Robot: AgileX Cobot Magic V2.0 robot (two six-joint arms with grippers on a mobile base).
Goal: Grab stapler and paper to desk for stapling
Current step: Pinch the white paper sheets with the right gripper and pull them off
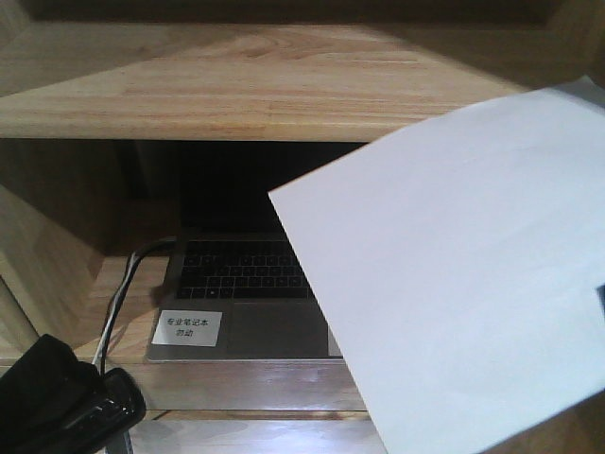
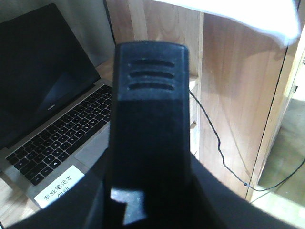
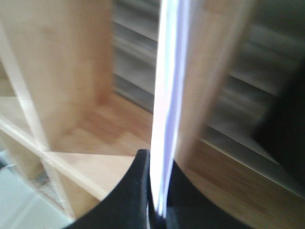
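Between the black fingers [image 3: 133,191] of the right gripper [image 3: 159,210], clamped: one edge of the thin white rectangular paper stack [image 1: 454,284], held airborne in front of the open grey laptop [image 1: 236,284] in the wooden shelf unit [image 1: 265,95]. Light and floppy, likely to sag or slip; pinch deep at the edge. Sheets blank, uncreased. Left gripper [image 2: 152,210] looks closed around the small black plastic stapler [image 2: 150,95]: rigid, heavier, take it mid-body.

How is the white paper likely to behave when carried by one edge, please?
Likely light and floppy: the paper is thin edge-on yet wide, pinched at one edge by the right pincer. Its smooth sheets might slide or fan apart.
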